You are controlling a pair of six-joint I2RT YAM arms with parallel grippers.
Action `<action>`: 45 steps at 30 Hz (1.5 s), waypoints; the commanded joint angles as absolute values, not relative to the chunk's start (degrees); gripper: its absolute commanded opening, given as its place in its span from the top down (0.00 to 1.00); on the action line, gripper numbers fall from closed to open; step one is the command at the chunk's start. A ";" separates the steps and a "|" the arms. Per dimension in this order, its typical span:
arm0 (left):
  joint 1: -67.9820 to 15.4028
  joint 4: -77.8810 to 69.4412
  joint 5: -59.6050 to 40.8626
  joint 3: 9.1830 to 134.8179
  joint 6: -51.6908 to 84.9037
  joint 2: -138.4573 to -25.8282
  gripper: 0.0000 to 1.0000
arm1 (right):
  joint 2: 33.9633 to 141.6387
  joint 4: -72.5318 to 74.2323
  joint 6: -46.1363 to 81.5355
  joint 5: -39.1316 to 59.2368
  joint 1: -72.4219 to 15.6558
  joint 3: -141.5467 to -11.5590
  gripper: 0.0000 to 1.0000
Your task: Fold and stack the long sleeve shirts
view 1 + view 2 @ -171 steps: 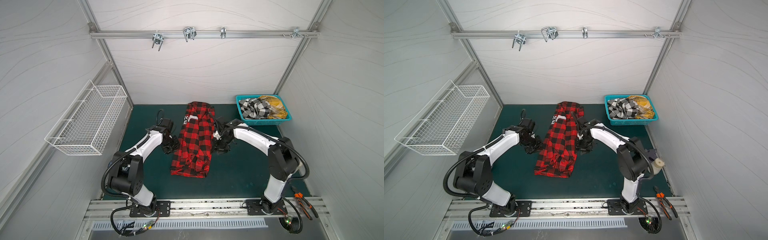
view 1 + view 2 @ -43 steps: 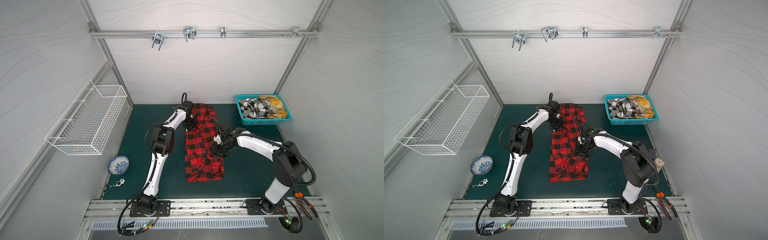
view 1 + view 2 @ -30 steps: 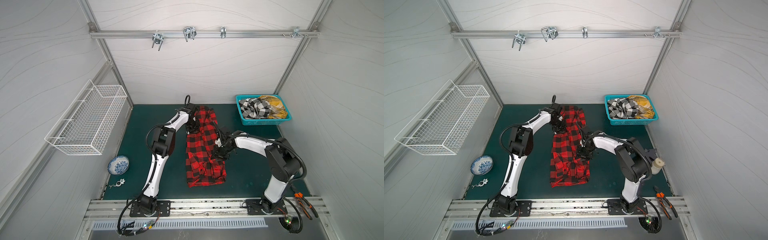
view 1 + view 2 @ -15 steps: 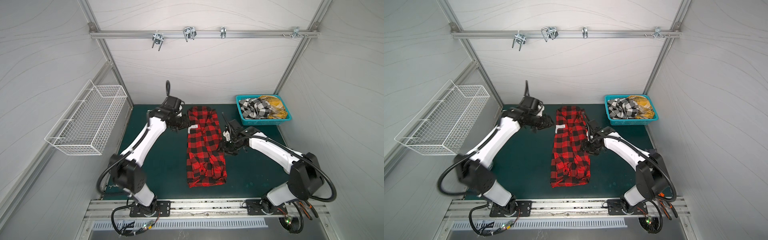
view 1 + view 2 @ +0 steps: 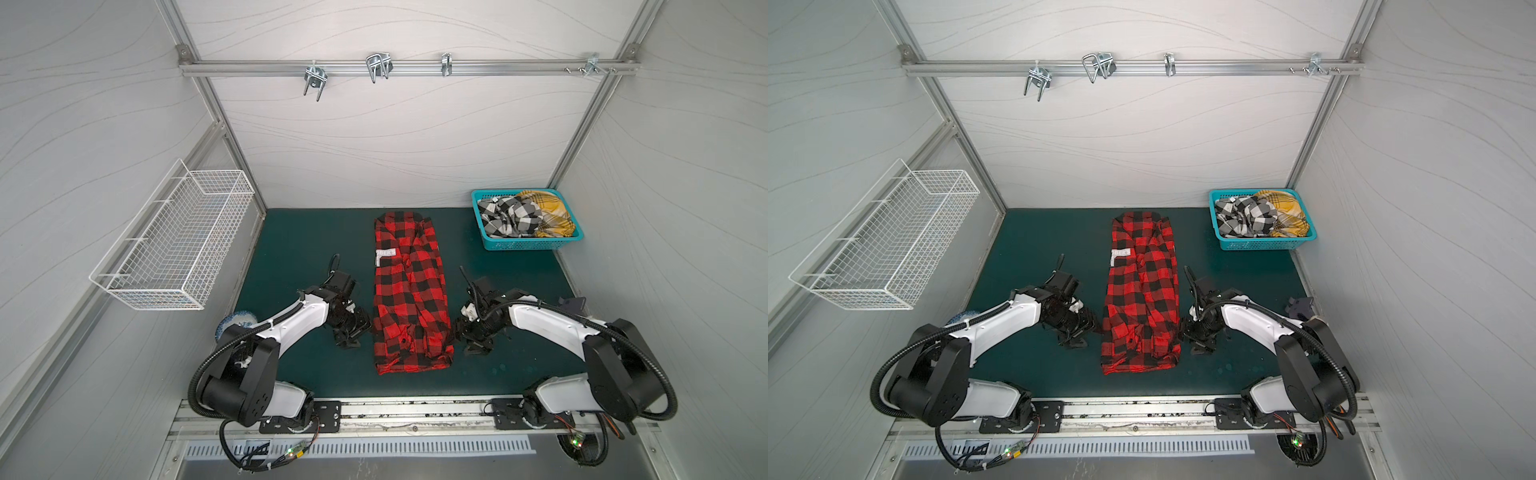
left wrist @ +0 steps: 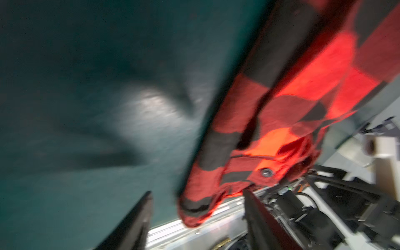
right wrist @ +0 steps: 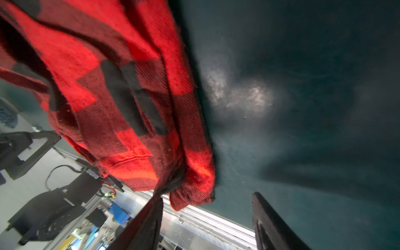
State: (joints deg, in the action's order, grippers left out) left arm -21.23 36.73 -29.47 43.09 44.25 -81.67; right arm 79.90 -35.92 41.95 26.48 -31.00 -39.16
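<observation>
My left end effector (image 5: 356, 335) and right end effector (image 5: 468, 338) both stand spread and empty. The red-and-black shirt (image 5: 409, 299) lies between them on the desk (image 5: 299, 249), its sides folded in to a long strip. I judge the crosswise folds remain to be done. The black-and-white shirt (image 5: 509, 216) and yellow shirt (image 5: 550, 212) lie crumpled in the basket (image 5: 524, 245) beyond the right one.

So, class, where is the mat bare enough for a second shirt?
Bare: far mat between red plaid shirt and left wall, and between shirt and right wall, nearer than teal basket. Crowded: left gripper and right gripper flank its near end.
</observation>
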 commanded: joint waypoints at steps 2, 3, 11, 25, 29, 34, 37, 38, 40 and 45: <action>-22.29 34.67 -30.05 44.16 45.94 -84.19 0.41 | 81.26 -28.84 45.78 30.79 -30.47 -37.14 0.34; -22.30 35.08 -29.54 43.57 46.06 -83.99 0.42 | 81.51 -27.65 46.36 31.38 -30.52 -36.65 0.35; -24.37 36.45 -29.70 39.84 47.85 -81.30 0.45 | 81.33 -25.96 48.24 32.69 -31.05 -34.73 0.44; -27.03 31.13 -31.08 37.32 49.70 -86.30 0.55 | 82.27 -26.26 49.70 31.38 -33.49 -34.46 0.50; -27.67 29.31 -32.39 37.12 50.30 -87.51 0.59 | 83.31 -26.24 50.38 31.11 -34.45 -34.76 0.52; -28.92 29.09 -32.00 37.13 50.97 -87.70 0.68 | 82.73 -26.63 50.60 30.33 -34.62 -34.72 0.60; -29.06 29.09 -32.10 36.85 51.06 -87.11 0.75 | 82.53 -26.65 50.54 30.15 -34.60 -34.80 0.63; -29.09 29.09 -32.08 36.82 51.06 -87.01 0.76 | 82.54 -26.66 50.54 30.12 -34.71 -34.80 0.65; -29.34 29.18 -32.39 36.82 51.11 -86.85 0.82 | 82.53 -26.64 50.46 30.06 -34.85 -35.01 0.71; -30.23 29.87 -32.38 36.82 51.35 -86.23 0.77 | 83.10 -27.24 50.24 29.37 -35.79 -35.92 0.78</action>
